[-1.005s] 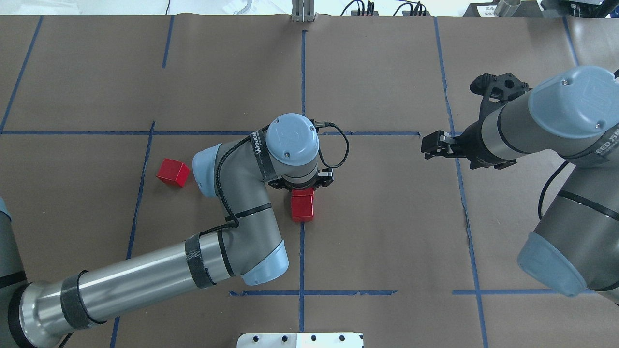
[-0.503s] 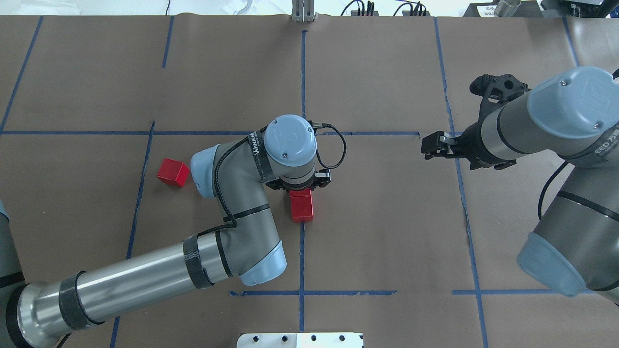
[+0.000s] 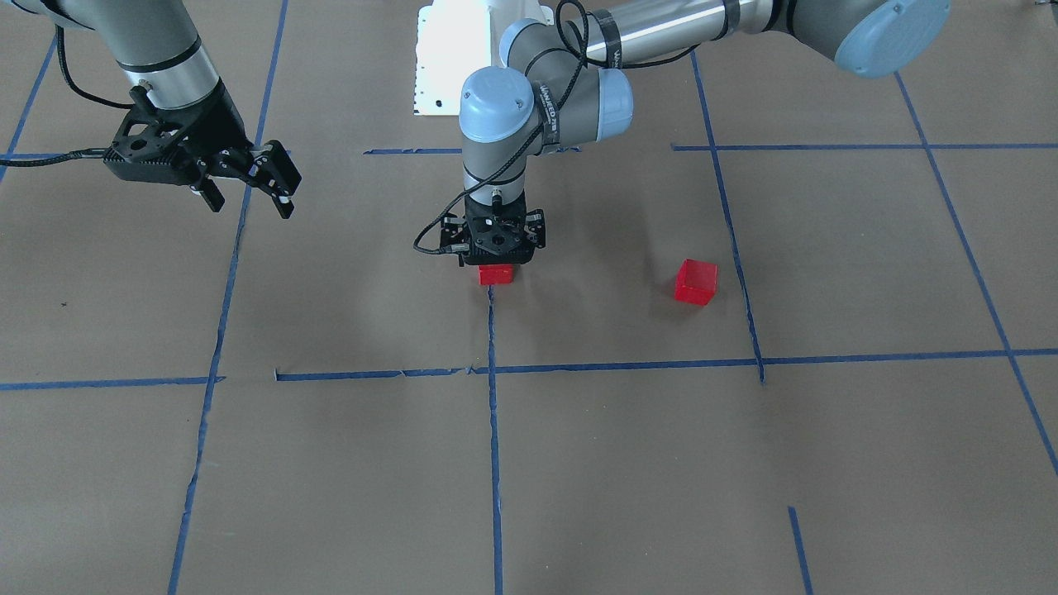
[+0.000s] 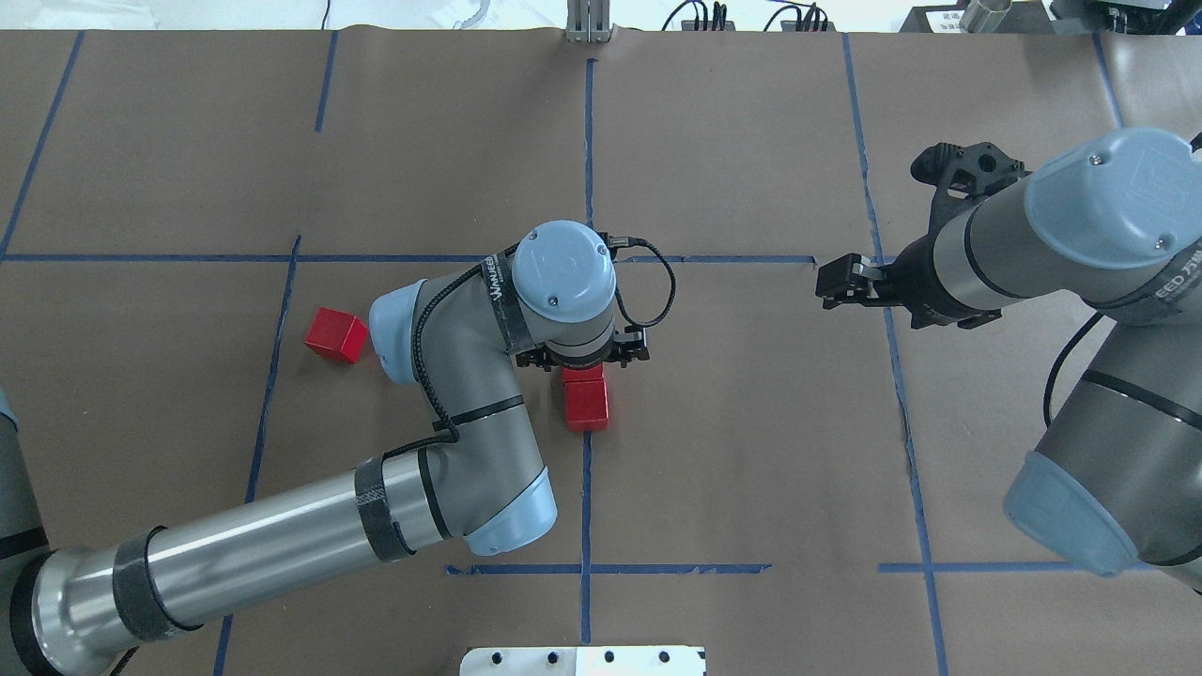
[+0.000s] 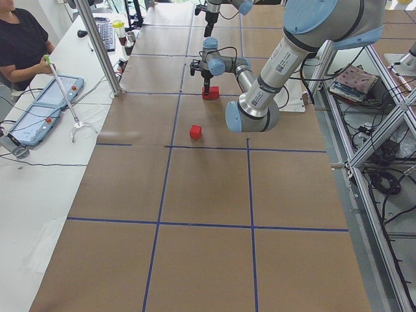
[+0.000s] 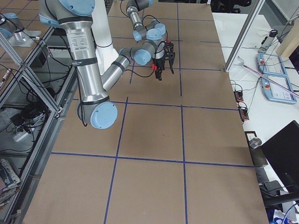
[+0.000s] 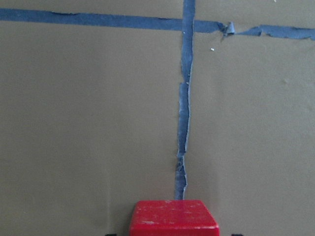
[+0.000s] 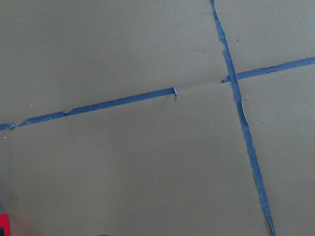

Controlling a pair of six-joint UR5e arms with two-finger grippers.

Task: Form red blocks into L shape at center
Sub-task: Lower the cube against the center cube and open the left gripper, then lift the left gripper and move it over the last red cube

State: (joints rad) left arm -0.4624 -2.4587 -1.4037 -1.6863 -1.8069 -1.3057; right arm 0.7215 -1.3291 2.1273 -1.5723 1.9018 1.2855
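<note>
On the brown table point(image 4: 751, 422), two blocks point(image 4: 587, 406) touch at centre. The left claw point(image 3: 494, 258) straddles one, seemingly placing it; it has just let go. Right claw point(image 3: 250, 202) gapes. Next, probably: fetch the third block point(image 4: 336, 335), completing the L.

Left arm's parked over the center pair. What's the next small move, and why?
Probably raise the left hand straight up: the block under it looks seated against the second center block, while the third block lies alone.
</note>
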